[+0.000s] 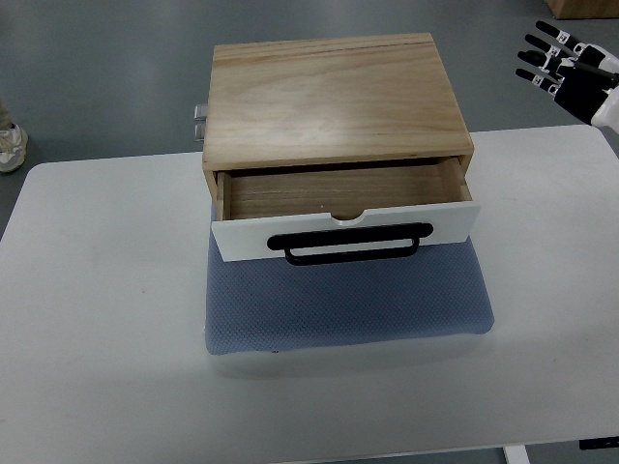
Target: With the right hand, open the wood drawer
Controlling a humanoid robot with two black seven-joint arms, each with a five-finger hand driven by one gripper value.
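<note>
A light wood drawer box (334, 97) sits at the far middle of the white table (97, 319), resting on a blue-grey mat (348, 309). Its drawer (338, 193) is pulled out partway, showing a bare wooden bottom. The drawer's white front panel (237, 242) carries a black bar handle (350, 244). My right hand (559, 60), black and white, hovers at the top right corner beyond the table's far edge, fingers spread, holding nothing, well away from the handle. The left arm is out of sight.
A small metal fitting (199, 120) sticks out of the box's left side. A person's shoe (10, 145) shows at the left edge on the grey floor. A brown box corner (580, 8) sits at the top right.
</note>
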